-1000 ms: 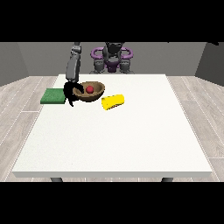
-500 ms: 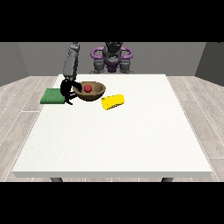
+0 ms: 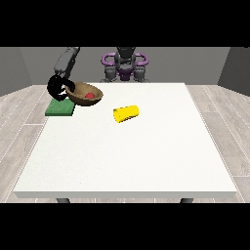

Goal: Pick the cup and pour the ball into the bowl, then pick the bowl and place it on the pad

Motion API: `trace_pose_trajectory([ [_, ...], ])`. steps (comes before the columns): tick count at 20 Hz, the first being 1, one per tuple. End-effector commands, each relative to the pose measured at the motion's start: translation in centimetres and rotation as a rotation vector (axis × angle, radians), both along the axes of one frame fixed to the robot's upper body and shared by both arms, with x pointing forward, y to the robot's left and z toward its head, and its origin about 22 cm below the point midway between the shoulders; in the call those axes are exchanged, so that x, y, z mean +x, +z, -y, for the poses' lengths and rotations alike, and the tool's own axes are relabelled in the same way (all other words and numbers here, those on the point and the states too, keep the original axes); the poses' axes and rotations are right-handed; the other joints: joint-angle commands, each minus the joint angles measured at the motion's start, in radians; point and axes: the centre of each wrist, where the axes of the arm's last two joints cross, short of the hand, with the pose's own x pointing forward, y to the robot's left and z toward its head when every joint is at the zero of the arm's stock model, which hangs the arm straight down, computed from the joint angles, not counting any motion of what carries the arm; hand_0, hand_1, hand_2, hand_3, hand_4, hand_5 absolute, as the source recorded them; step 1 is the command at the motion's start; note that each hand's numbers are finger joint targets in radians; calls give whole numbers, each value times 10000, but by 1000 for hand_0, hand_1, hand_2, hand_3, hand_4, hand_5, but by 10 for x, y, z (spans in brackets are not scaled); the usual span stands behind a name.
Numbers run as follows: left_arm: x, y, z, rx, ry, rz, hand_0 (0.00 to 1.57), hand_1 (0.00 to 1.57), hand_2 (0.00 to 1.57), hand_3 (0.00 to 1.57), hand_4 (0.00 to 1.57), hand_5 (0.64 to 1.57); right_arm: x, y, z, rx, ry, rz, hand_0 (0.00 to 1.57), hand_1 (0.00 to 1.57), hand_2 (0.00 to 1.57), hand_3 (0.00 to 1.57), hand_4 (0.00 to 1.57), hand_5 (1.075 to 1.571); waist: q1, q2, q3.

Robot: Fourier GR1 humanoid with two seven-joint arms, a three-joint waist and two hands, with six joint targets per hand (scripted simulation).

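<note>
A brown bowl (image 3: 84, 94) with a red ball (image 3: 90, 95) inside is held above the table, beside the right edge of the green pad (image 3: 60, 107). The black hand at the view's left (image 3: 56, 87) is curled round the bowl's left rim. A yellow cup (image 3: 126, 114) lies on its side on the white table (image 3: 127, 146), right of the bowl, with nothing in it that I can see. The other hand does not show.
The robot's torso (image 3: 125, 66) stands behind the table's far edge. The green pad lies at the table's far left corner, partly over the edge.
The hand has lifted the bowl with the ball a little and carried it left, closer to the green pad. The cup has not moved.
</note>
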Motion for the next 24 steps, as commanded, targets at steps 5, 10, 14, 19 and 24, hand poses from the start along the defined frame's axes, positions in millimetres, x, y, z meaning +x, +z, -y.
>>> trace_pose_trajectory([
  [5, -21, -4, -43, 53, 731, 368, 0, 0, 0, 0, 695, 1564, 9, 40, 10, -1448, 634, 289, 1571, 1571, 1571, 1571, 979, 1570, -701, 542, 6],
  [10, -15, -18, -32, 375, 1127, 740, 0, 0, 0, 0, 701, 1557, 8, 33, 13, -991, 452, 956, 1571, 1571, 1571, 1571, 984, 1571, -830, 1014, 16],
  [14, -17, 22, -21, 649, 865, 2231, 0, 0, 0, 0, 669, 1556, -13, 51, 79, -1217, -349, 2269, 1571, 1571, 1571, 338, 996, 1569, -350, 2517, 43],
  [19, -34, 27, -19, 667, 886, 2623, 0, 0, 0, 0, 690, 1560, -45, 32, 118, -1470, -781, 2554, 1571, 1571, 1571, 0, 984, 1571, -198, 2811, 47],
  [24, -47, 48, -18, 434, 866, 2422, 0, 0, 0, 0, 692, 1558, -57, 49, 143, -1733, -751, 2300, 1571, 1571, 1571, 0, 977, 1571, -387, 2618, 48],
])
